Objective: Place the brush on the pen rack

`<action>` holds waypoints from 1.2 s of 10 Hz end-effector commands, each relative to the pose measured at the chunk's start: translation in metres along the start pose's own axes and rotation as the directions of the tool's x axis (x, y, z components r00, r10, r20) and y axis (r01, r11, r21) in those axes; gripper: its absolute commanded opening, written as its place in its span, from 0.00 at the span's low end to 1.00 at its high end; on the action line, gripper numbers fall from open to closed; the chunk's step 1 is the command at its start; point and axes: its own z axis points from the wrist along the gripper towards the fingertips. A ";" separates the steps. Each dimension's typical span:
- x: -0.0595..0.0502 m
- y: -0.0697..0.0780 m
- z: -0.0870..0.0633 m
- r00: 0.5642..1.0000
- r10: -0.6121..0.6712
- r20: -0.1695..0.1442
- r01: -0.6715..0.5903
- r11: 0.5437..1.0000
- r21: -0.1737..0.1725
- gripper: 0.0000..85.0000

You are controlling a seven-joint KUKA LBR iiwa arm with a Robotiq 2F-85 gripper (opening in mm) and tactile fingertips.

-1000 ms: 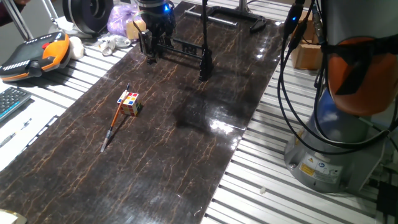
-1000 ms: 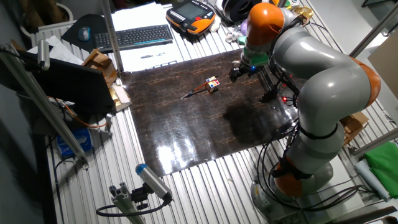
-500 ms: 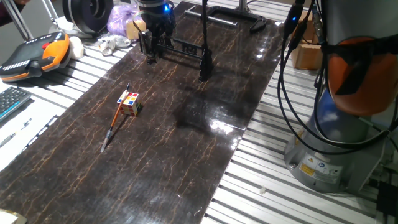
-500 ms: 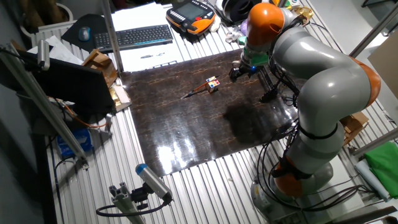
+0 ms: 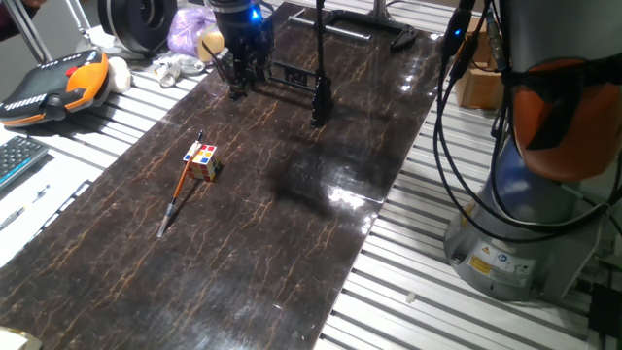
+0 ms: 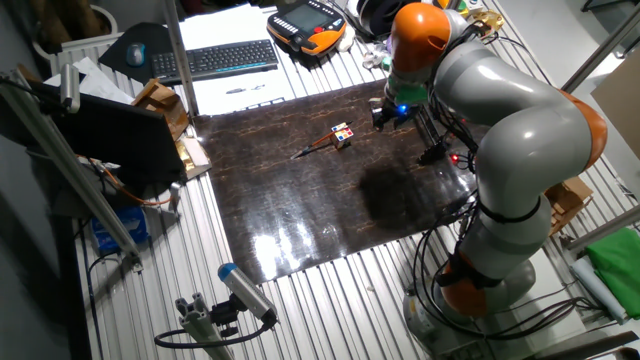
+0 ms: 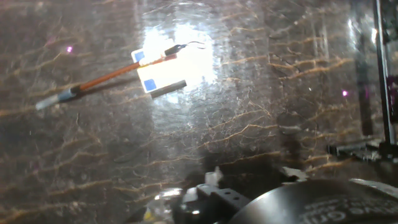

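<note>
- One fixed view: the thin orange-shafted brush with a dark end and a pale tip (image 5: 181,194) leans on the small multicoloured puzzle cube, its dark end over the cube's top and its pale tip on the dark marbled table (image 5: 292,233). The low black metal pen rack with a notched horizontal bar (image 5: 282,75) stands at the far end of the table, well apart from the brush. The black two-finger gripper (image 5: 239,80) hangs near the rack's left post; its fingers seem to carry nothing, but whether the jaws stand wide or narrow cannot be told here. A taller black pole stand (image 5: 319,68) rises near the rack.
- The other fixed view: the brush (image 6: 315,147) is on the table with one end up on the cube (image 6: 342,135). The gripper (image 6: 384,114) is off to the side of both, not over the brush. Jaw spacing is too small to read.
- Hand view: the brush (image 7: 102,76) lies tilted, its dark end over the cube (image 7: 158,70), pale tip pointing away. The fingertips are not clearly shown.
- Progress, as a judgement: nothing is done yet. The brush is ungrasped and the rack bears nothing. Approach, grasp, carry and placement all remain.
- Writing: a label shows on the robot base in one fixed view, but it is illegible. No brand can be read.
</note>
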 end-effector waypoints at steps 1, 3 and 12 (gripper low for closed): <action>0.000 0.000 0.000 1.000 0.001 -0.001 -0.001 1.000 -0.001 0.01; 0.000 0.001 0.003 1.000 0.012 0.000 -0.012 1.000 -0.004 0.01; -0.015 0.026 0.037 0.986 0.166 -0.029 -0.167 0.984 -0.062 0.01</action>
